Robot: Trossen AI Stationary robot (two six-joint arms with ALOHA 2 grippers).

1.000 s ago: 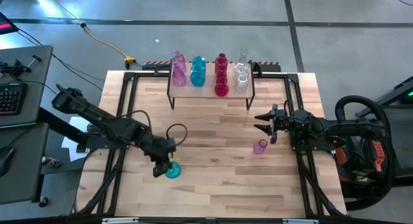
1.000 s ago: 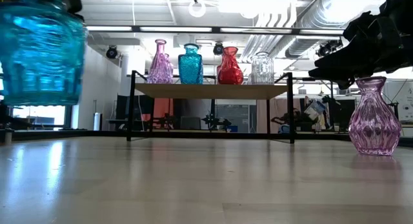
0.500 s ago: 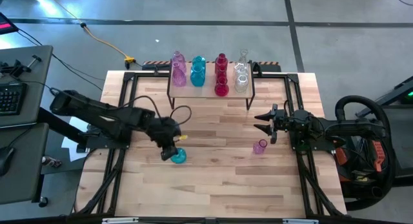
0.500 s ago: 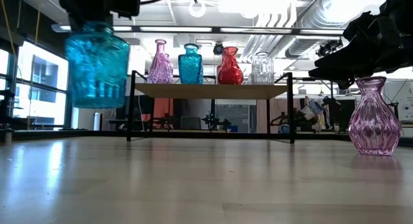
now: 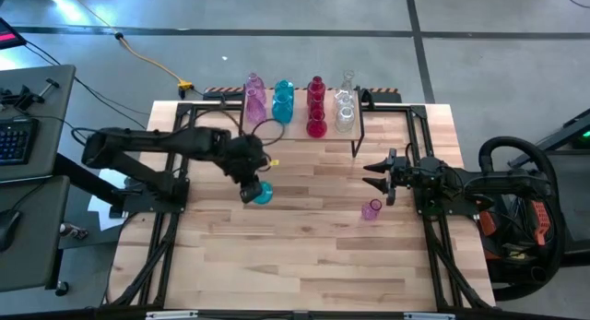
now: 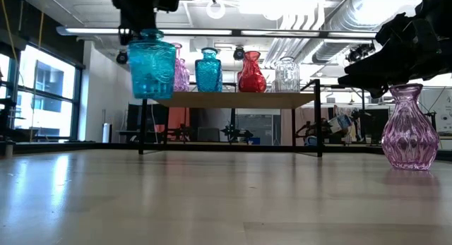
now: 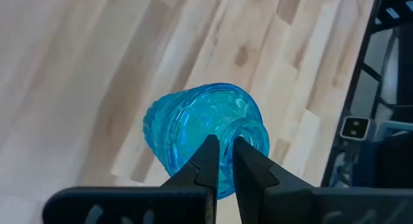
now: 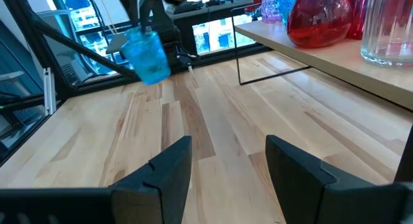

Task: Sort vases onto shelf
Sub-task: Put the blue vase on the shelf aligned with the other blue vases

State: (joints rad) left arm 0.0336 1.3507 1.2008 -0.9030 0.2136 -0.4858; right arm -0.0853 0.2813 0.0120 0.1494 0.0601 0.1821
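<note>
A teal vase [image 5: 264,195] hangs in the air before the shelf's [image 5: 300,128] left front corner, with my left gripper [image 5: 254,187] shut on it. In the low view the teal vase [image 6: 152,65] hangs about level with the shelf's top [image 6: 233,99]. Pink [image 5: 254,99], teal [image 5: 282,100], red [image 5: 316,108] and clear [image 5: 345,106] vases stand on their bases in rows on the shelf. One pink vase [image 5: 371,209] stands upright on the table at the right. Just beyond it, my right gripper [image 5: 376,172] is held open and level, touching nothing. My left gripper pinches the wall of the teal vase's mouth [image 7: 253,135] between its two fingers [image 7: 208,156]. One finger seems to be inside the mouth and one outside. The fingers come slanting down from above. The vase hangs below them, base down, clear of the table.
Bare wooden tabletop [image 5: 304,265] lies across the near half. Black frame rails [image 5: 175,154] run along the table's left and right sides. The shelf's thin black legs [image 6: 143,125] stand on the table at its far middle.
My left gripper has carried the teal vase from the table's near left toward the far edge and the right, up to the shelf's front left corner. The vase has risen and stays hanging from the shut fingers.
</note>
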